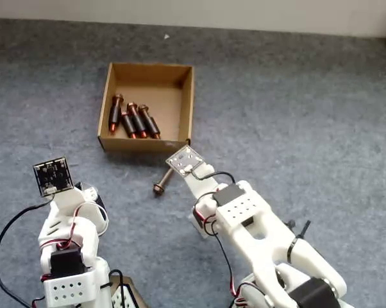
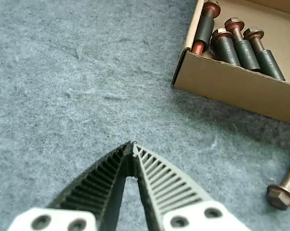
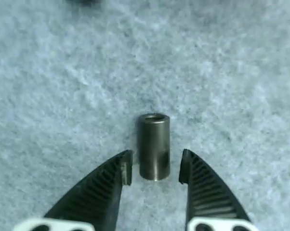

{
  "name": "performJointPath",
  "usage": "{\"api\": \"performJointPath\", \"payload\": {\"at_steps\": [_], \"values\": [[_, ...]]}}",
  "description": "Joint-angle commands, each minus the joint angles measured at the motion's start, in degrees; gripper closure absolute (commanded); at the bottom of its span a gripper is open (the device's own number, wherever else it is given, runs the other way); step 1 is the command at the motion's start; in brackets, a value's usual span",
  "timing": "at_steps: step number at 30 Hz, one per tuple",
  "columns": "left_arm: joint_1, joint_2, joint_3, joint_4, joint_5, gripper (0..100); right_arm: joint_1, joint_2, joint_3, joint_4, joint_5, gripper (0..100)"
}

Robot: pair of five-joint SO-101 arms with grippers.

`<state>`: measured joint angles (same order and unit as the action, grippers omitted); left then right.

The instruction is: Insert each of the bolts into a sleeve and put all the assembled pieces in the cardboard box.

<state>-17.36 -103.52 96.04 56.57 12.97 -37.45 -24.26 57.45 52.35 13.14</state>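
The right gripper (image 3: pixel 156 161), jaws open, straddles the near end of a loose sleeve (image 3: pixel 154 147) lying on the carpet (image 3: pixel 63 72), apparently ready to close on it, while the left gripper (image 2: pixel 132 147) is closed and empty, with a bare bolt (image 2: pixel 283 190) and the cardboard box (image 2: pixel 231 86) ahead of it.

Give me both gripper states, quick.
Left gripper: shut, holding nothing.
Right gripper: open, straddling one end of the sleeve, not gripping it.
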Motion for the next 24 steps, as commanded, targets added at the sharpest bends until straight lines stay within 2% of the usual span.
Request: {"api": "performJointPath", "payload": {"at_steps": [1,6,11,19,24], "values": [[-0.75,-0.31,1.10,-1.05,-0.44,100,0.75,1.63,-2.07,-2.59,-0.26,85.0],[-0.75,-0.31,1.10,-1.05,-0.44,100,0.75,7.69,-2.42,-3.47,-0.26,85.9],[-0.75,-0.31,1.10,-1.05,-0.44,100,0.84,8.66,-3.65,-3.30,-0.09,99.8],[-0.75,-0.31,1.10,-1.05,-0.79,100,1.10,8.66,-5.85,-3.12,-0.62,99.5],[-0.75,-0.31,1.10,-1.05,-6.86,100,1.10,7.43,-5.85,-0.84,-2.90,99.5]]}}
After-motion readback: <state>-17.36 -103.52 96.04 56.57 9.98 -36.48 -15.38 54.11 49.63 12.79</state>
